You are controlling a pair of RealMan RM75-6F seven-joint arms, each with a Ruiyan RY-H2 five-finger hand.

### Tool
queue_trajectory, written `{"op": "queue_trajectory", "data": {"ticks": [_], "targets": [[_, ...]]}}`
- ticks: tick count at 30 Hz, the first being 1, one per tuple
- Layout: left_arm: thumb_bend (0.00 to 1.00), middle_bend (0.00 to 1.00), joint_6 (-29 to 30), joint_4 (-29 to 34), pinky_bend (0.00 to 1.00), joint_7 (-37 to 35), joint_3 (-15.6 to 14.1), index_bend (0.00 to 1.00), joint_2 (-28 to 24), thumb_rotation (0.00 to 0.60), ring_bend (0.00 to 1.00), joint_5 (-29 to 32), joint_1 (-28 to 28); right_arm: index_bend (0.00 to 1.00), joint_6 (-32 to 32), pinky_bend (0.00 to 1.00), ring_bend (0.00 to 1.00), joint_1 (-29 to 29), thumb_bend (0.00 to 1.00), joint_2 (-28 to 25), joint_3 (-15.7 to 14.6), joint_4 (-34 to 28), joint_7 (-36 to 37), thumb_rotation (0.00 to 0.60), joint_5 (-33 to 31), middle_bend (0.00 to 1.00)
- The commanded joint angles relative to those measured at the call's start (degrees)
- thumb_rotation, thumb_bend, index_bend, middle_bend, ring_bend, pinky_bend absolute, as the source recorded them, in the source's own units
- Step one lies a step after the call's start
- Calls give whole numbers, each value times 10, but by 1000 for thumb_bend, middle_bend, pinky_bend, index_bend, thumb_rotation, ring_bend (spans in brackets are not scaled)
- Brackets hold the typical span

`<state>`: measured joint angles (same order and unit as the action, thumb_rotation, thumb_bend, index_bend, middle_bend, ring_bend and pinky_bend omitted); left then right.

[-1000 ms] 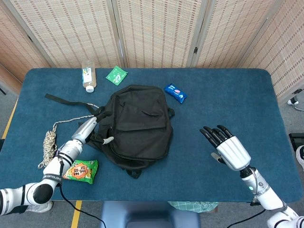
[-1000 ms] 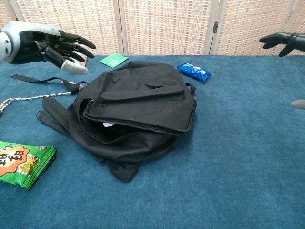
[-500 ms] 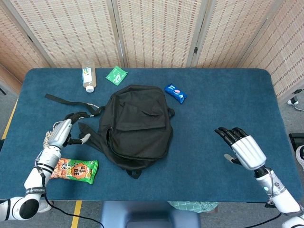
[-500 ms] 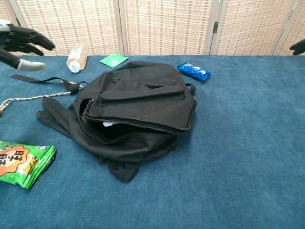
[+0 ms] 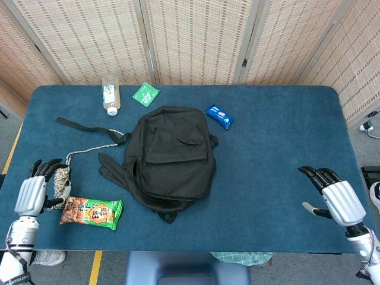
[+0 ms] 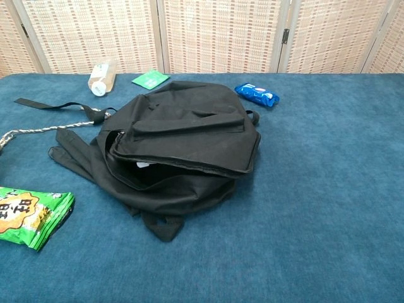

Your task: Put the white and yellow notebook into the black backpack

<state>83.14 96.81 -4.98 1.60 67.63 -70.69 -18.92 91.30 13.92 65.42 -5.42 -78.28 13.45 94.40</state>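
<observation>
The blue table (image 5: pixel 279 148) fills most of the room in front of me, and the black backpack (image 5: pixel 172 157) lies flat near its middle, its main opening gaping toward the 6 o'clock edge, with a sliver of something white (image 6: pixel 144 165) just visible inside in the chest view; I cannot tell whether that is the notebook. The right hand (image 5: pixel 337 199) hangs at about 4 o'clock near the table's edge, palm down, its dark fingers spread and holding nothing. The left hand (image 5: pixel 32 193) sits at about 8 o'clock, over the table's corner, its fingers likewise apart and empty, just beside a coiled rope (image 5: pixel 62 177). Next to it lies a green snack bag (image 5: pixel 92 212) with large printed characters I cannot read. At 11 o'clock a plastic bottle (image 5: pixel 110 93) lies on its side, its label too small to read, beside a green packet (image 5: pixel 145 94); a blue packet (image 5: pixel 219 116) rests at 1 o'clock.
</observation>
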Motion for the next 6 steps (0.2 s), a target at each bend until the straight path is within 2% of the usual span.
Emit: {"op": "queue_trajectory", "data": {"ticks": [1,6], "targets": [[404,216,37,5,0,8,-18,318,0,600,197,-21,36,171,19,223,282,-24,191,-5,-1,-7,2,600,-6,214],[403,216,73,16,0,12,-40,312,-2,600,196,-52,80,171,44,223,281,-61,191,-3,-4,-9,6,600,-11,213]]}}
